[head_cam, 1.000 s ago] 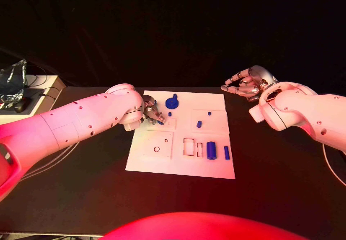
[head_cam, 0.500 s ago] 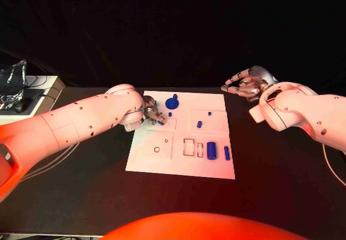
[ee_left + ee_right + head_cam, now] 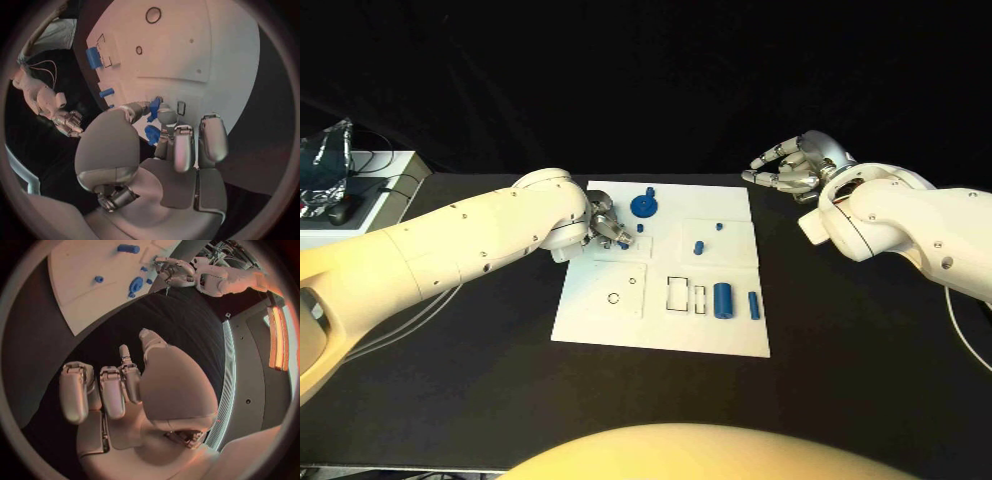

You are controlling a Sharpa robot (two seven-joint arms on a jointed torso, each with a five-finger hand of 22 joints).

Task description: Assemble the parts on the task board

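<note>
The white task board (image 3: 661,325) lies mid-table. My left hand (image 3: 606,228) hovers low over its far left part, and in the left wrist view its thumb and a finger pinch a small blue peg (image 3: 154,109) (image 3: 640,228). A round blue piece (image 3: 645,206) (image 3: 152,134) sits just beyond it. Two small blue pegs (image 3: 698,248) (image 3: 720,227) stand mid-board. A thick blue cylinder (image 3: 723,300) and a thin blue bar (image 3: 753,306) lie on the right side. My right hand (image 3: 790,165) (image 3: 119,390) hangs off the board past its far right corner, fingers apart and holding nothing.
Rectangular recesses (image 3: 678,293) and a small ring hole (image 3: 613,298) mark the board's near half. A white box (image 3: 365,190) with a crumpled bag (image 3: 326,165) and cables sits at the table's far left edge. Black tabletop surrounds the board.
</note>
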